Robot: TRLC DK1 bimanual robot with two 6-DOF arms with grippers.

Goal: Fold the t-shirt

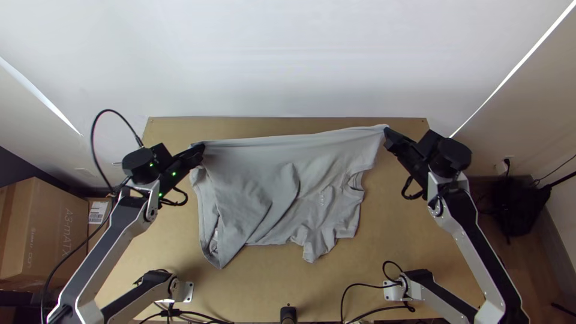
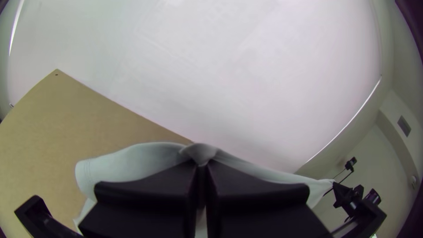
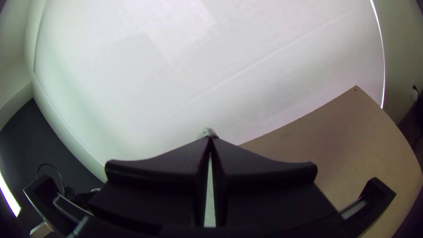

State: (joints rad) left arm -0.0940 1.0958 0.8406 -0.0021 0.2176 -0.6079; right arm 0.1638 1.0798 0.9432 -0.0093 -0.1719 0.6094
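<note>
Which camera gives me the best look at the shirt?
The top view: there the shirt shows from side to side, top edge stretched, lower part wrinkled. The left wrist view shows its edge pinched in the left gripper; the right wrist view, a small bit in the right gripper.

Pale lettering marks the large cardboard box point(image 1: 51, 219), and small print the white label point(image 1: 98, 212) on cardboard point(image 1: 94, 233) beside it

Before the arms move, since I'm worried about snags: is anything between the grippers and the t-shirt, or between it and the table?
Nothing visible is. The left gripper and right gripper pinch the far edge of the t-shirt, and no object shows between it and the table, though the cloth hides what lies underneath.
</note>
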